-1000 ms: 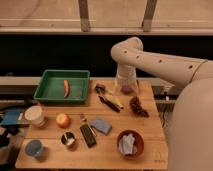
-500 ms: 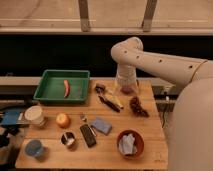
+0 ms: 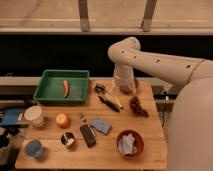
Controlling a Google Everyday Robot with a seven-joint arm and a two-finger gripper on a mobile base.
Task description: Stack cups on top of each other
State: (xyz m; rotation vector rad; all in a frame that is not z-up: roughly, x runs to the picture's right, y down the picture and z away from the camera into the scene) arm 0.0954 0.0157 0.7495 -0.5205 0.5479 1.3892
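Note:
Three cups stand apart on the left of the wooden table (image 3: 150,152). The wide cream-white cup (image 3: 34,115) is at the left edge. The light-blue cup (image 3: 34,148) is at the front left corner. The shiny metal cup (image 3: 68,139) with a dark inside is right of it. My gripper (image 3: 123,90) hangs over the back right of the table, far from the cups, above a dark object.
A green tray (image 3: 50,92) with an orange carrot (image 3: 65,87) sits at the back left. An orange fruit (image 3: 62,120), a dark phone-like object (image 3: 88,135), a blue-grey sponge (image 3: 101,125), a banana (image 3: 114,100), dark grapes (image 3: 136,106) and a reddish-brown bowl (image 3: 130,144) with pale cloth lie around.

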